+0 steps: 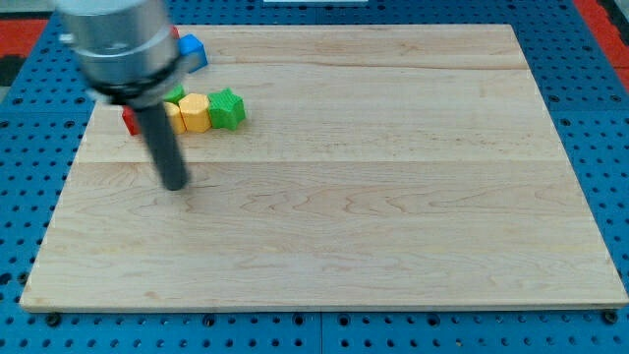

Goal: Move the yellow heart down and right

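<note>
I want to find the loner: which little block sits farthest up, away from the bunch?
The blue block, near the view's top left, apart from the yellow block and green block huddled below it.

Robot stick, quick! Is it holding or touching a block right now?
My tip: no gripper, just a rod, holding nothing. It is on the board, touching no block, below the yellow block and green block.

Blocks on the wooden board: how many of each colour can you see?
Blue block: 1
Red blocks: 2, one mostly hidden
Yellow blocks: 2, one partly hidden
Green blocks: 2, one partly hidden
Total: 7 visible; the arm may hide more.
</note>
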